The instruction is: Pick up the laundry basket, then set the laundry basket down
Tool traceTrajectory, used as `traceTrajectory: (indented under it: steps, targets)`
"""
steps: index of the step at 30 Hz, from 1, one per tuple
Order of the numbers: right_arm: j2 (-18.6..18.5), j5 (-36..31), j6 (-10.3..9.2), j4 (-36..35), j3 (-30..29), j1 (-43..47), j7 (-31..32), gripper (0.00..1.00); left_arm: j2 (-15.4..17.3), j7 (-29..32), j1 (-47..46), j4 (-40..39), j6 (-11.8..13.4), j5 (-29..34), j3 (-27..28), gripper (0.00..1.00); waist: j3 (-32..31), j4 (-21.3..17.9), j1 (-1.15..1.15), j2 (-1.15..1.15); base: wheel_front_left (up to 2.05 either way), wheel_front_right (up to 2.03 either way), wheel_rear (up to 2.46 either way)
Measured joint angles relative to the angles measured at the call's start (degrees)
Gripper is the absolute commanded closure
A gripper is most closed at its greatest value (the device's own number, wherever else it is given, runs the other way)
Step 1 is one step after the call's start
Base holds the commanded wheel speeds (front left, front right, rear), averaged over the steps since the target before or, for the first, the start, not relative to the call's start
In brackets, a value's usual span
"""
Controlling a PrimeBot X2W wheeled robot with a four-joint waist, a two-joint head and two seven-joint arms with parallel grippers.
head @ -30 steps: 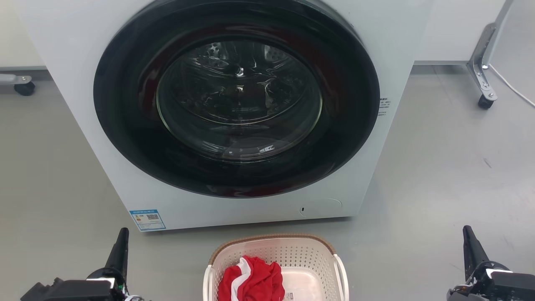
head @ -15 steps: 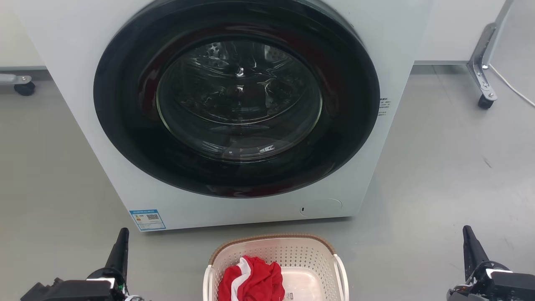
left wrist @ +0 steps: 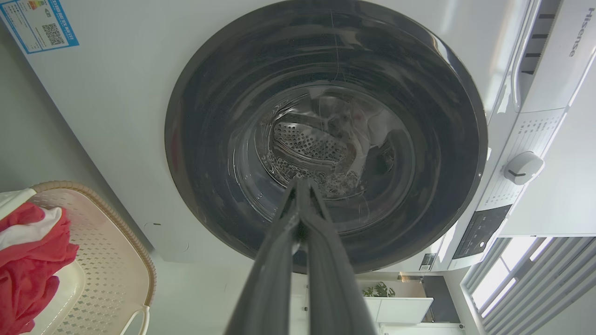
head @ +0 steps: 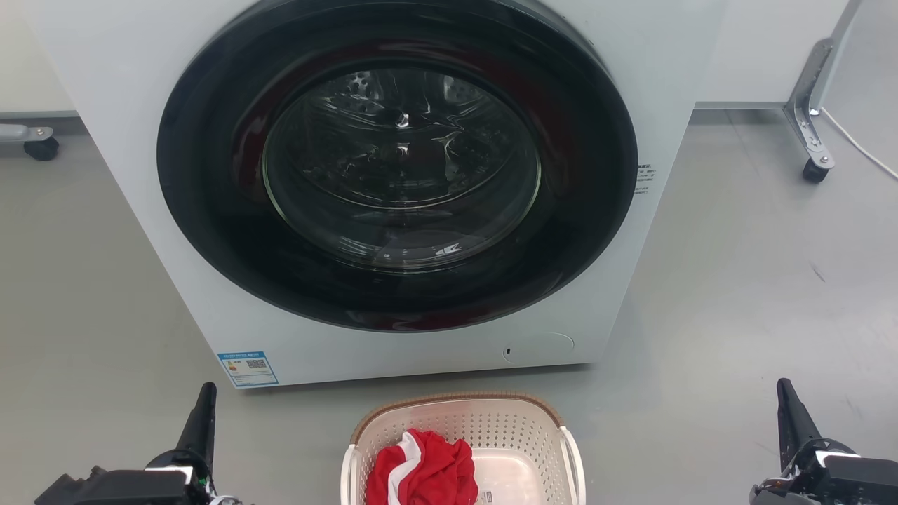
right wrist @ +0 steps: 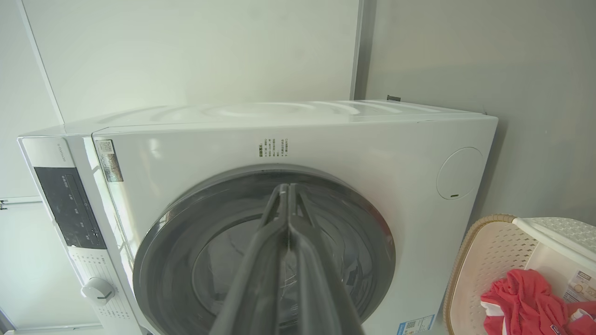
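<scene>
Grey floor point(head: 736, 294) carrying laundry basket point(head: 463, 421) just before white washer point(head: 140, 105), red garment point(head: 428, 470) lying inside. Flanking it, left hand point(head: 206, 393) and right hand point(head: 783, 389) hovering well apart, fingers pressing closed, gripping nothing.

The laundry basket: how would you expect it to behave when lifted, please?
The laundry basket is probably stiff and light: moulded, perforated plastic walls. The red garment lies on its left side, so it may tilt slightly.
</scene>
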Motion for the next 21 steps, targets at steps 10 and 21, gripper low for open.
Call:
traceTrajectory:
  steps: [10, 21]
  targets:
    - [0.0, 0.0, 0.00, 0.0, 0.0, 0.0, 0.0, 1.00, 0.0, 0.0, 0.0, 0.0, 0.0, 0.0, 0.0, 1.00, 0.0, 0.0, 0.00, 0.00, 0.00, 0.00, 0.00]
    - [0.0, 0.1, 0.00, 0.0, 0.0, 0.0, 0.0, 1.00, 0.0, 0.0, 0.0, 0.1, 0.0, 0.0, 0.0, 1.00, 0.0, 0.0, 0.00, 0.00, 0.00, 0.00, 0.00]
